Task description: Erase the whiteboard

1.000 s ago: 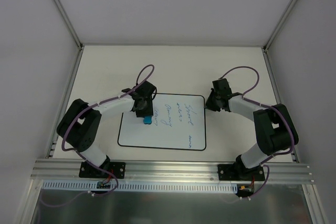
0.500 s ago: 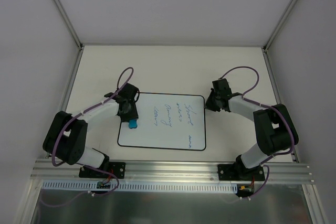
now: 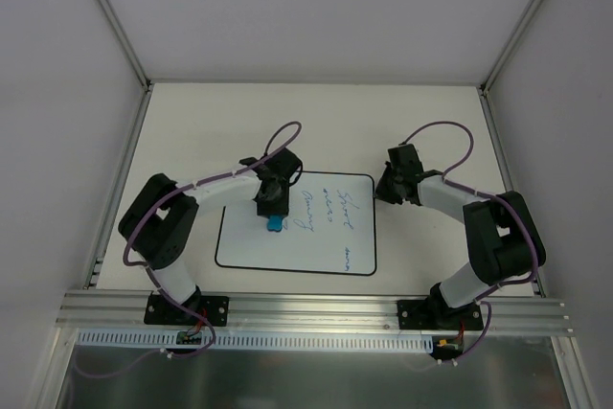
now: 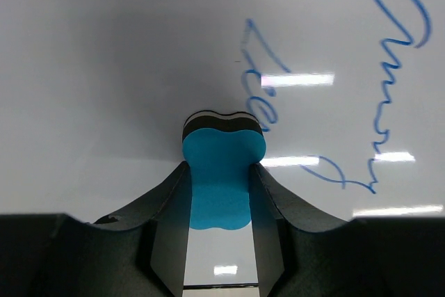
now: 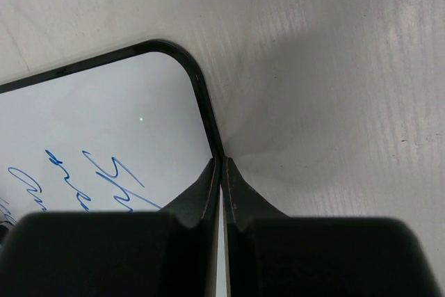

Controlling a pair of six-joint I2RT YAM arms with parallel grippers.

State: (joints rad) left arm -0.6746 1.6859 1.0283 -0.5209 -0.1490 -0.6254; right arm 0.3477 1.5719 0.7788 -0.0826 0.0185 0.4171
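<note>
The left claw (image 4: 221, 168) pinches the eraser (image 4: 224, 145) against the whiteboard (image 3: 335, 237), flat on the surface (image 3: 192, 131), to wipe its writing (image 4: 264, 95), while the right claw (image 5: 222, 172), pressed together, seemingly pins its edge.

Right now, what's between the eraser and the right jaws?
Only blue handwriting on the whiteboard: it spans from the blue eraser to the board's right edge, where the right jaws rest. The top external view shows it.
</note>
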